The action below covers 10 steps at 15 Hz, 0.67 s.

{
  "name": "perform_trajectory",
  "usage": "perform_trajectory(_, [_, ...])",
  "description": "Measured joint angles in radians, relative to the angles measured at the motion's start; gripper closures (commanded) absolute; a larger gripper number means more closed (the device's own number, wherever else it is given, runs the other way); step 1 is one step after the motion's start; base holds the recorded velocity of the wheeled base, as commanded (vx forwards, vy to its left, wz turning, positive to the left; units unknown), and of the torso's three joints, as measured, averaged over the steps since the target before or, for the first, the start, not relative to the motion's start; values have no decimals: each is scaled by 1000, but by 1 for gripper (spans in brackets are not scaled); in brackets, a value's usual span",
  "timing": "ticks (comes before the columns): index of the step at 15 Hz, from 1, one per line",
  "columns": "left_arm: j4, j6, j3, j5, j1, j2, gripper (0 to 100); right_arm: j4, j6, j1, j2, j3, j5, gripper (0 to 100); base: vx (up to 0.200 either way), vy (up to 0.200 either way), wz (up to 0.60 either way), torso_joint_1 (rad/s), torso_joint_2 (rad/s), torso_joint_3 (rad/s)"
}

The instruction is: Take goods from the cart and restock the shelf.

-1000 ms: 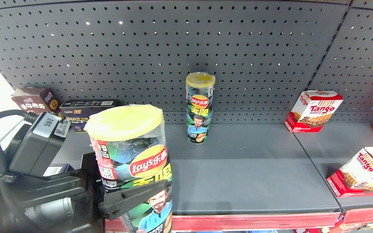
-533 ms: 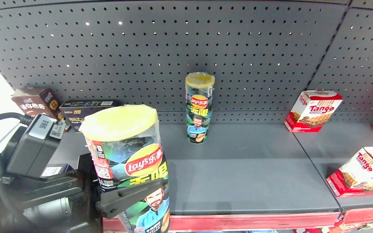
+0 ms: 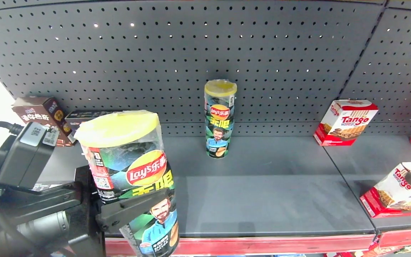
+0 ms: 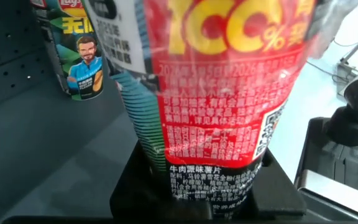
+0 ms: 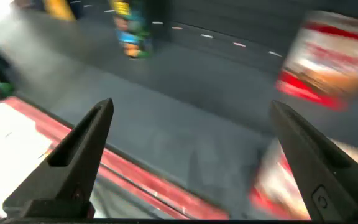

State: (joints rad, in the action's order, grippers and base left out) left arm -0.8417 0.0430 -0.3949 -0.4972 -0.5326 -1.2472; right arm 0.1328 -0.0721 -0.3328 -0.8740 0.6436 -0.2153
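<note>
At the shelf's front edge, left end: the left claw has carried its chip can sideways over the last second, away from the second can, which stands ahead of the claw and off to its right against the back panel. The held can now covers more of the dark boxes behind it. It stays upright, its base about level with the shelf lip.

Judgement: placement is in progress and the can is not yet set down.

Left claw: closed firmly around the can's lower half, one finger crossing the label.

New this moment: a finger of the right claw has entered from the right, in front of the near wafer box. Contact cannot be told. Its jaws are spread wide with nothing between them and the shelf front is beneath them.
</note>
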Motion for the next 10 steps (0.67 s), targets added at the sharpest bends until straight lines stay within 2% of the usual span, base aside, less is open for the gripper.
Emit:
perform_trajectory(2, [-4,21,1,0,16,10,100,108,-31,-39,-157,36,-39,0,0,0,0,0,0,0])
perform_trajectory(5, [-5,23,-10,-1,23,14,100,270,-64,-44,-370,95,-154,0,0,0,0,0,0,0])
perform_trajectory(7, [-4,25,-14,-3,22,13,100,300,-73,-37,-481,148,-251,0,0,0,0,0,0,0])
perform_trajectory(9, [-3,31,-12,-3,20,12,100,311,-86,-36,-579,222,-401,0,0,0,0,0,0,0])
perform_trajectory(10, [-4,39,-11,-3,19,11,100,313,-101,-36,-623,258,-436,0,0,0,0,0,0,0])
